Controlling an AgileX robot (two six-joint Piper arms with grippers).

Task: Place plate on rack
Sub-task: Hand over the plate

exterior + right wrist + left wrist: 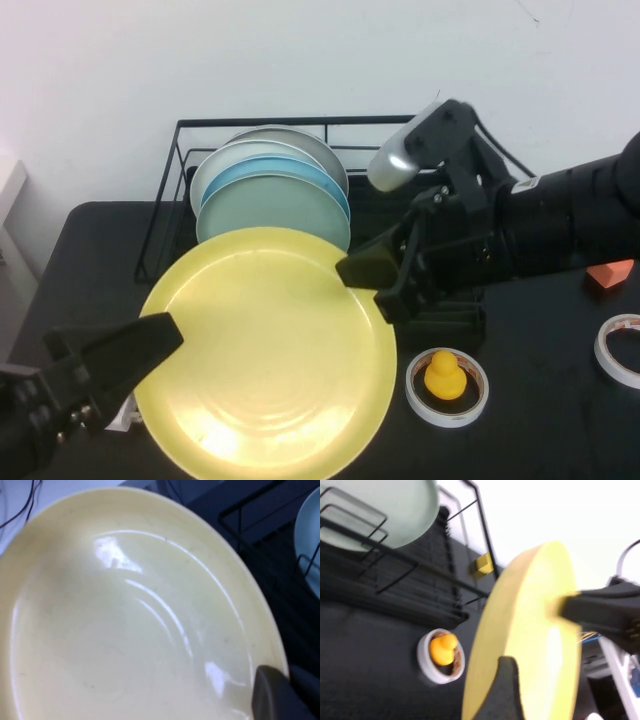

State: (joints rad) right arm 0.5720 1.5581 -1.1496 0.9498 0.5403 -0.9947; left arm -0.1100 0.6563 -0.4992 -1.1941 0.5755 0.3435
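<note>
The rack (180, 190) lies at twelve o'clock from the plate (265, 350), so you must carry it away from you into the free slot before the pale-green plate (270, 215). The plate is large, round, pale yellow and glossy, tilted above the counter (540, 400). Your right tool (385, 282) pinches its two-o'clock rim; your left tool (150, 345) pinches at nine.

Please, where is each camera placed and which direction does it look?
High view: raised, angled down at plate, rack; left end effector, right end effector at its rim.
Left wrist view: on the left arm, sees the plate edge-on, duck.
Right wrist view: on the right arm, faces the plate's inside.
All three share the plate.
</note>
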